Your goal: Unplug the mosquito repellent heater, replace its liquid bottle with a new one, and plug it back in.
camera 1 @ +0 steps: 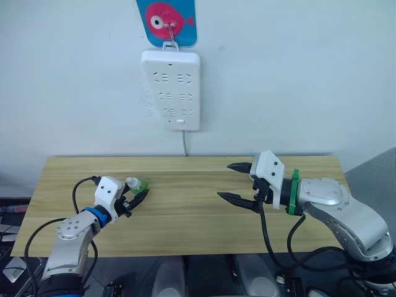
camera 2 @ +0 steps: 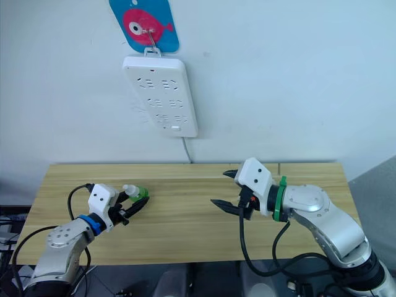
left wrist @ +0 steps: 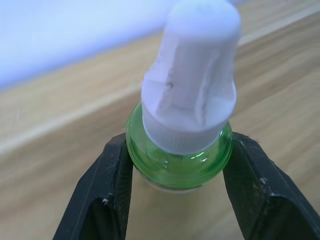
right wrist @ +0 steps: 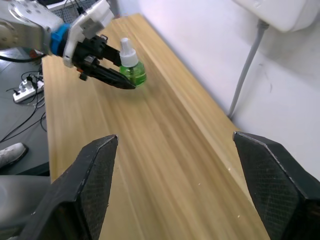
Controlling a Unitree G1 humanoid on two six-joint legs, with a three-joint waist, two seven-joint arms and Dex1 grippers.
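Both grippers are over the wooden table. On the robot's left, the left gripper has its two black fingers closed on the green liquid bottle with the white cap, which is held just above the table near the left end. At the right side, the right gripper hovers with fingers wide apart, holding nothing. Behind the table, a white power strip hangs on the wall under a blue fish hook.
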